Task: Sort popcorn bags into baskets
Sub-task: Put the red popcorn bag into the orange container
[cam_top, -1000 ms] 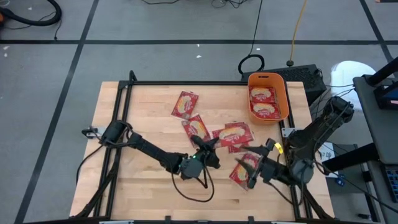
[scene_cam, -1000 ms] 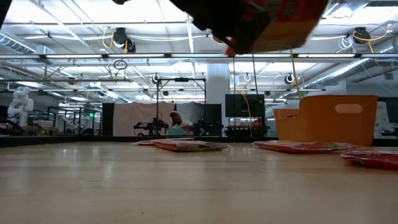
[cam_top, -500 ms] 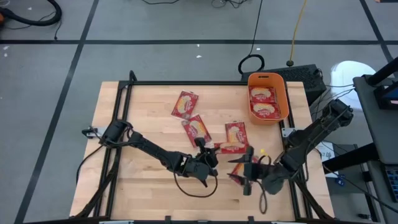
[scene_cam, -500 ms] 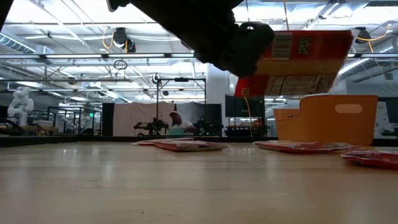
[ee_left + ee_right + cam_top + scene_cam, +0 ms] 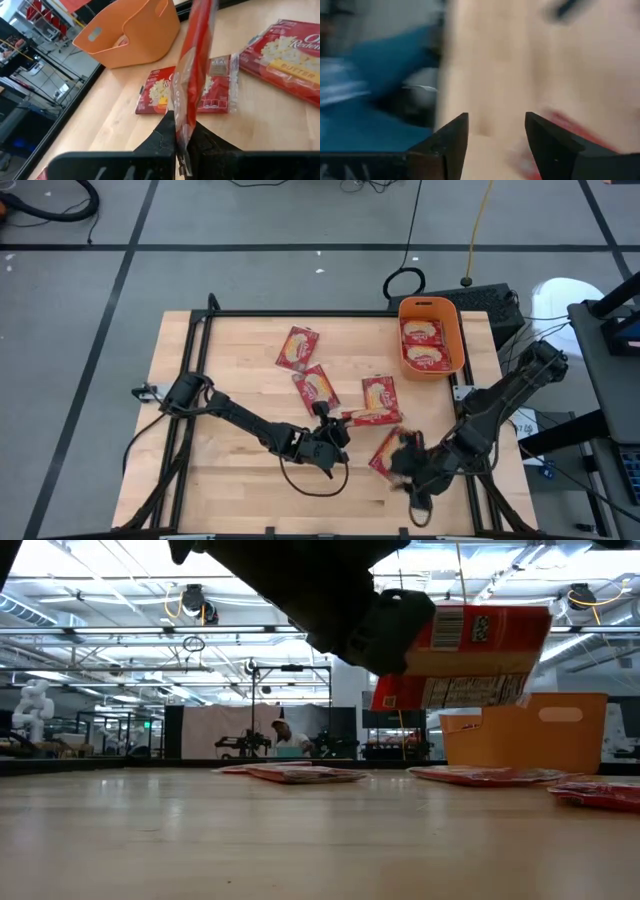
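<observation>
My left gripper (image 5: 338, 430) is shut on one red popcorn bag (image 5: 368, 417), which stands on edge in the air at mid-table and shows high in the low view (image 5: 462, 648). Other popcorn bags lie flat on the wood (image 5: 297, 347) (image 5: 318, 387) (image 5: 380, 392) (image 5: 384, 451). The orange basket (image 5: 455, 330) stands at the far right with two bags (image 5: 423, 345) inside. My right gripper (image 5: 405, 468) hangs open over the near-right bag, touching nothing; its wrist view (image 5: 496, 135) is blurred. My left gripper pinches the bag's near end (image 5: 181, 131) between its two fingers. The fingers come from the table's left, slanting a little downward, and lie along the bag's length. The bag reaches away from them toward the right, standing on edge, lifted clear of the table.
Black frame rails (image 5: 300, 313) run along the table's far and left sides. A cable loop (image 5: 404, 282) and a dark box (image 5: 495, 302) lie beyond the basket. Bare wood (image 5: 220, 360) lies at the left of the table.
My left gripper has sunk a little and rolled, so its bag has turned from lying flat to standing on edge, still clear of the table. My right gripper has swung round from pointing toward the table's left to tipping downward, and has sunk well down over the near-right bag.
</observation>
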Motion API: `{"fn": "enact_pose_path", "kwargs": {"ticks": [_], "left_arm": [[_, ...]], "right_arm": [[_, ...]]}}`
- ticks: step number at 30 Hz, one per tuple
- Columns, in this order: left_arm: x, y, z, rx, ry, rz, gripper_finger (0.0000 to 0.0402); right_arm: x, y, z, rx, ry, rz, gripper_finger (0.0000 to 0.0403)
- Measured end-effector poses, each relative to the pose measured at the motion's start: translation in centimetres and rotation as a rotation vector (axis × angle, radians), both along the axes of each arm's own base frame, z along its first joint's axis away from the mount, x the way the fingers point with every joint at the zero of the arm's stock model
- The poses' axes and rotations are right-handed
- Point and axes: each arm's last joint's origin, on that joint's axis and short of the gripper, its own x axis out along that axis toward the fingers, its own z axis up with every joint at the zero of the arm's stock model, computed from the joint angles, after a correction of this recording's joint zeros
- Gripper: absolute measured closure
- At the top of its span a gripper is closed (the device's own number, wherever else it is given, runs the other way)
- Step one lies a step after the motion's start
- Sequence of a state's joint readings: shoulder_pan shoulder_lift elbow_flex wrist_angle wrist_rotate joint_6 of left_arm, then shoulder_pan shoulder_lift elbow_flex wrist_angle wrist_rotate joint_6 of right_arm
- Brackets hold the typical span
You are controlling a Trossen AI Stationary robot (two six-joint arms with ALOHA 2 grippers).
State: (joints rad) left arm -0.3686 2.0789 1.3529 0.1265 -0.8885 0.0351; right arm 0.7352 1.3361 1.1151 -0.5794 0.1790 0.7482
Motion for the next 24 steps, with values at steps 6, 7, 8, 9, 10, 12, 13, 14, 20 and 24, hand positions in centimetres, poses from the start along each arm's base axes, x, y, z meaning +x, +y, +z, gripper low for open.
{"fn": "enact_pose_path", "kwargs": {"ticks": [6,7,8,9,10,12,13,14,20,24], "left_arm": [[-0.2,-0.5,0.0,-0.014,-0.007,-0.009,0.0391],[-0.2,-0.6,0.0,-0.016,-0.007,-0.01,0.0391],[-0.2,-0.6,0.0,-0.017,-0.008,-0.011,0.0392],[-0.2,-0.6,0.0,-0.018,-0.008,-0.01,0.0394],[-0.2,-0.6,0.0,-0.02,-0.009,-0.009,0.0396],[-0.2,-0.6,0.0,-0.031,-0.01,-0.017,0.0397],[-0.2,-0.6,-0.1,-0.041,-0.009,-0.025,0.0396],[-0.2,-0.6,-0.1,-0.048,-0.009,-0.029,0.0394],[-0.2,-0.7,-0.2,-0.061,-0.001,-0.038,0.0397],[-0.3,-0.6,-0.4,-0.07,0.014,-0.026,0.0393]], "right_arm": [[-0.1,-1.2,4.2,-0.364,0.0,-0.085,0.022],[0.0,-1.2,4.5,-0.409,-0.01,-0.076,0.022],[0.2,-1.1,4.6,-0.455,-0.022,-0.07,0.022],[0.4,-1.1,4.5,-0.499,-0.029,-0.065,0.022],[0.7,-1.0,4.2,-0.544,-0.029,-0.06,0.022],[1.5,-1.0,3.1,-0.631,-0.004,-0.048,0.022],[1.9,-0.9,2.5,-0.669,0.02,-0.038,0.022],[2.3,-0.8,1.8,-0.714,0.045,-0.024,0.022],[3.6,-0.7,-0.9,-0.88,0.146,0.025,0.022],[3.7,-0.7,-1.1,-0.941,0.148,0.042,0.022]]}}
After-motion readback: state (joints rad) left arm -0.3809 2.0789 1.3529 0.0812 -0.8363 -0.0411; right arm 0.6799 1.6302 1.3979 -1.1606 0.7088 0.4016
